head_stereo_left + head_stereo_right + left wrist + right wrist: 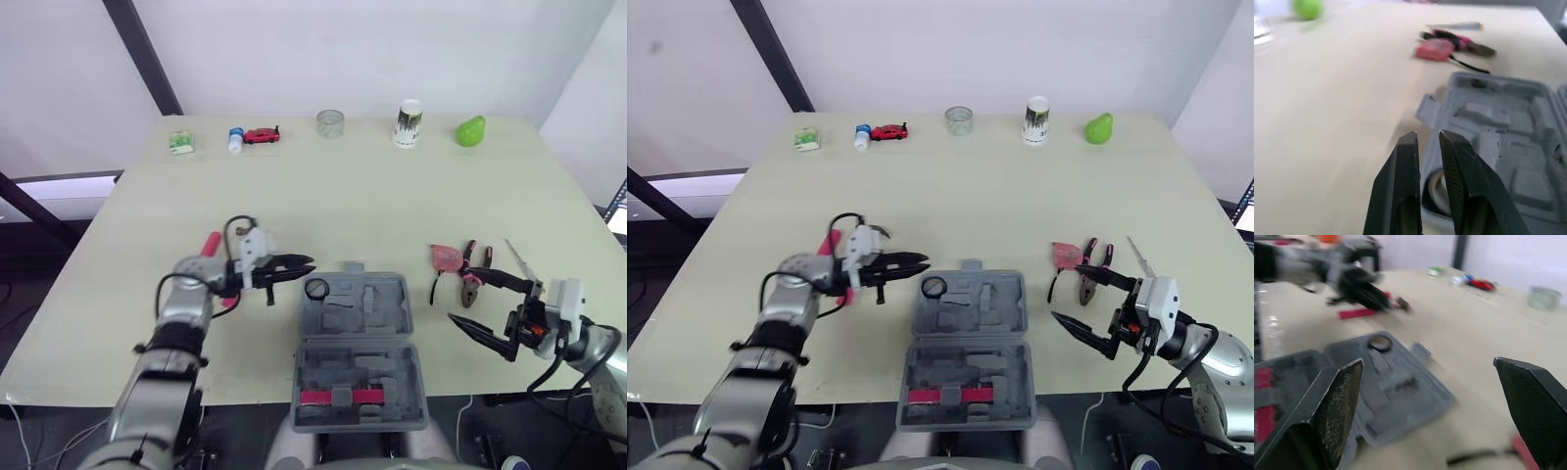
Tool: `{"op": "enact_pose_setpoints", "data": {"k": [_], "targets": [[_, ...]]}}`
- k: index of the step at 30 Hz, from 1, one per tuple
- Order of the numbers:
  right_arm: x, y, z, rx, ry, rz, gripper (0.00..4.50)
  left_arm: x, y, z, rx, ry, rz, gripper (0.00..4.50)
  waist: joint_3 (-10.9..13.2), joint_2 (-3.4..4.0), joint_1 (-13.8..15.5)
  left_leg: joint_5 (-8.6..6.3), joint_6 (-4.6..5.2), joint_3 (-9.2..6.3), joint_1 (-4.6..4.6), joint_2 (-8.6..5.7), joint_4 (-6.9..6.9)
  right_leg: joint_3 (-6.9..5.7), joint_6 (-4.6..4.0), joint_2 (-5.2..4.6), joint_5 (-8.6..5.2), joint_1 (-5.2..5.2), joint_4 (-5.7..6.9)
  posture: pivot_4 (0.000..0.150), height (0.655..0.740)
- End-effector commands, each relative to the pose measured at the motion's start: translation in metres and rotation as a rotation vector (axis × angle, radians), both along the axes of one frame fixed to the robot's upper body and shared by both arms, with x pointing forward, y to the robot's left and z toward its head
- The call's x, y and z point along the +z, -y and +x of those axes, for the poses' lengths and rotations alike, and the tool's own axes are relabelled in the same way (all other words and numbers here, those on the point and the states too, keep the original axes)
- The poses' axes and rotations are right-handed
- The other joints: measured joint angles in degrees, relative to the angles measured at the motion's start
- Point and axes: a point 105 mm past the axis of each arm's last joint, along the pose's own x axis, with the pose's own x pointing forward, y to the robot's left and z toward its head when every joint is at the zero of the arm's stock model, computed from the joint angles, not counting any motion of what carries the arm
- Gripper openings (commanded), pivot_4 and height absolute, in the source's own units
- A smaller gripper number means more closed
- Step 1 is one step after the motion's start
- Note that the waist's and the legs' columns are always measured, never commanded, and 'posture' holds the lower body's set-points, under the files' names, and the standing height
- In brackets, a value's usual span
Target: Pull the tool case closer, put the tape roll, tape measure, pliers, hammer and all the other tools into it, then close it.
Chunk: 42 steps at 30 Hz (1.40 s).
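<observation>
The grey tool case [358, 352] lies open near the table's front edge. A tape roll [316, 288] rests in its far left corner. My left gripper [302, 267] hovers just left of that roll, its fingers [1406, 161] open by a narrow gap with nothing between them. A red-handled tool [211, 244] lies under my left arm. Right of the case are a pink tape measure [446, 258], pliers [472, 276] and a thin silvery tool [519, 260]. My right gripper [470, 296] stands wide open and empty just in front of the pliers.
Along the far edge stand a green box [180, 142], a small bottle beside a red toy car [261, 135], a clear cup [330, 122], a white cup [409, 122] and a green pear [470, 130]. A red strip [343, 397] sits in the case's near half.
</observation>
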Motion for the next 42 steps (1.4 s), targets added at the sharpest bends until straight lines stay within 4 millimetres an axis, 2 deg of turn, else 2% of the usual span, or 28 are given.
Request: {"op": "enact_pose_setpoints", "data": {"k": [1, 3, 6, 7, 9, 12, 17, 20, 23, 26, 31, 39, 42], "targets": [[0.0, 0.026, 0.006, -0.147, 0.016, -0.034, 4.5, 0.025, -0.024, -0.013, 0.131, 0.022, -0.072, 0.99, 0.0, 0.01, -0.03, 0.0, 0.0, 0.0, 0.0, 0.0, 0.0, 0.0, 0.0, -0.02, 0.0, 0.0, 0.01, 0.15, 0.74], [-0.006, 0.042, 0.006, -0.222, -0.01, -0.035, 4.5, 0.02, -0.042, -0.028, 0.217, -0.012, -0.066, 1.52, -0.01, 0.02, -0.13, 0.0, 0.0, 0.02, 0.03, -0.02, -0.02, 0.01, 0.0, -0.11, 0.0, 0.01, 0.02, 0.15, 0.74], [-0.013, 0.063, 0.002, -0.318, -0.043, -0.017, 4.5, 0.008, -0.064, -0.053, 0.313, -0.059, -0.023, 2.97, -0.02, 0.07, -0.11, -0.01, 0.0, 0.04, 0.08, -0.04, -0.11, 0.02, 0.0, -0.18, 0.0, 0.03, -0.02, 0.15, 0.74], [-0.018, 0.07, -0.001, -0.339, -0.057, -0.029, 4.5, 0.004, -0.073, -0.061, 0.358, -0.073, -0.019, 3.63, -0.02, 0.07, 0.07, -0.01, 0.0, 0.04, 0.1, -0.06, -0.14, 0.0, 0.0, -0.23, 0.0, 0.05, -0.03, 0.15, 0.74], [-0.024, 0.082, -0.008, -0.385, -0.084, -0.029, 4.5, -0.004, -0.093, -0.076, 0.46, -0.096, -0.009, 4.44, -0.02, 0.07, 0.22, -0.01, 0.0, 0.04, 0.11, -0.06, -0.15, -0.02, 0.0, -0.24, 0.0, 0.06, -0.04, 0.15, 0.74], [-0.028, 0.095, -0.013, -0.448, -0.095, -0.02, 4.5, -0.009, -0.109, -0.09, 0.545, -0.112, -0.005, 4.44, -0.02, 0.07, 0.24, -0.01, -0.01, 0.06, 0.16, -0.05, -0.17, 0.0, -0.02, -0.24, -0.01, 0.08, -0.04, 0.15, 0.74], [-0.038, 0.135, -0.036, -0.604, -0.123, -0.019, 4.5, -0.032, -0.147, -0.136, 0.755, -0.19, 0.005, 4.44, -0.04, 0.08, 0.22, -0.01, 0.0, 0.13, 0.22, -0.05, -0.19, 0.04, -0.04, -0.25, -0.03, 0.11, -0.09, 0.15, 0.74], [-0.045, 0.15, -0.05, -0.666, -0.147, -0.012, 4.5, -0.042, -0.159, -0.155, 0.829, -0.223, 0.012, 4.44, -0.04, 0.07, 0.32, -0.02, 0.0, 0.17, 0.24, -0.05, -0.23, 0.05, -0.09, -0.26, -0.06, 0.11, -0.13, 0.15, 0.74], [-0.051, 0.162, -0.062, -0.721, -0.166, -0.015, 4.5, -0.045, -0.165, -0.165, 0.881, -0.23, 0.011, 4.44, -0.06, 0.04, 0.58, -0.02, 0.0, 0.17, 0.26, -0.04, -0.23, 0.05, -0.24, -0.24, -0.15, 0.12, -0.14, 0.15, 0.74], [-0.054, 0.17, -0.068, -0.752, -0.173, -0.015, 4.5, -0.047, -0.168, -0.17, 0.906, -0.235, 0.008, 4.44, -0.06, 0.05, 0.67, -0.02, 0.0, 0.26, 0.47, -0.04, -0.23, 0.14, -0.25, -0.24, -0.16, 0.28, -0.14, 0.15, 0.74], [-0.055, 0.171, -0.069, -0.746, -0.175, -0.019, 4.5, -0.047, -0.16, -0.168, 0.88, -0.239, 0.008, 4.44, -0.07, 0.06, 0.64, -0.04, 0.0, 0.33, 0.93, 0.01, -0.36, 0.19, -0.27, -0.53, -0.19, 0.7, -0.24, 0.15, 0.74], [-0.054, 0.167, -0.06, -0.714, -0.166, -0.019, 4.5, -0.036, -0.154, -0.156, 0.844, -0.211, 0.019, 4.44, -0.07, 0.06, 0.66, -0.04, 0.0, 0.34, 0.93, -0.01, -0.36, 0.18, -0.28, -0.63, -0.19, 0.7, -0.24, 0.15, 0.74], [-0.05, 0.158, -0.053, -0.671, -0.143, -0.003, 4.5, -0.029, -0.151, -0.148, 0.827, -0.187, 0.022, 4.44, -0.07, 0.06, 0.69, -0.04, 0.0, 0.34, 0.92, -0.01, -0.36, 0.19, -0.28, -0.65, -0.19, 0.7, -0.24, 0.15, 0.74]]}}
